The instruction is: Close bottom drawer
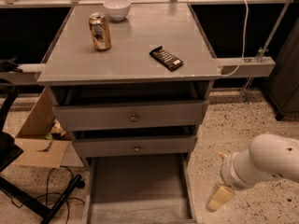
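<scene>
I see my gripper (220,197) low over the floor (233,125), grip state I cannot tell, bottom drawer (138,190) open just to its left, not touching, cabinet (140,55) up-left beyond.

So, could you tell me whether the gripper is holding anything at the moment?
Nothing: the gripper hangs free in the air, right of the open bottom drawer.

One raised view, facing the front of the worktop (140,45), tilted steeply down, fairly near, bottom drawer (140,190) below the worktop, hand (220,198) lower right of it.
</scene>
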You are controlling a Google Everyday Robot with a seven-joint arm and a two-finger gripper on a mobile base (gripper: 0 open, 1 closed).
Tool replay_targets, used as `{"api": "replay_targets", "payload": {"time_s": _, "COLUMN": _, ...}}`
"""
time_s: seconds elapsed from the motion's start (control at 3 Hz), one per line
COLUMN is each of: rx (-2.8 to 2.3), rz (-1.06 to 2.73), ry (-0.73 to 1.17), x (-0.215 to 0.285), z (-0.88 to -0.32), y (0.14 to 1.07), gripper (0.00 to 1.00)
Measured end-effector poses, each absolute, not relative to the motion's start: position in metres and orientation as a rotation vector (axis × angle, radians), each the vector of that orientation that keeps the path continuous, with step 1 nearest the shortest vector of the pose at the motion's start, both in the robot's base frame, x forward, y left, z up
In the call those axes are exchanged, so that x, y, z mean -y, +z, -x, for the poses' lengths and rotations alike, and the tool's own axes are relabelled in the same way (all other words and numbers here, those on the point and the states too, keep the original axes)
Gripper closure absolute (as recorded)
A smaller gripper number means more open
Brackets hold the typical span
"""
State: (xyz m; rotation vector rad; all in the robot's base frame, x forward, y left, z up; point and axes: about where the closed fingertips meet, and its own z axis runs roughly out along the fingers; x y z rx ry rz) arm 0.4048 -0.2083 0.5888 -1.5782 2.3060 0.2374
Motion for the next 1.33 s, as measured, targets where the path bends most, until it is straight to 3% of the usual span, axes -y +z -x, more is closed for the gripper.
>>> {"api": "replay_targets", "payload": {"time_s": 0.33, "rx": -2.305, "rz": 1.58, "ry": 0.235, "x": 0.208, "z": -0.405, "y": 0.589, "gripper": 0.0}}
{"api": "replay_targets", "payload": {"time_s": 0.67, "rx": -2.332, "rz": 1.584, "ry": 0.25, "x": 0.214, "z": -0.407, "y": 0.551, "gripper": 0.15}}
{"api": "replay_targets", "payload": {"time_s": 1.33, "rx": -2.444, "rz": 1.478, "ry": 0.311, "x": 0.263, "z": -0.383, "y": 0.401, "gripper": 0.62}}
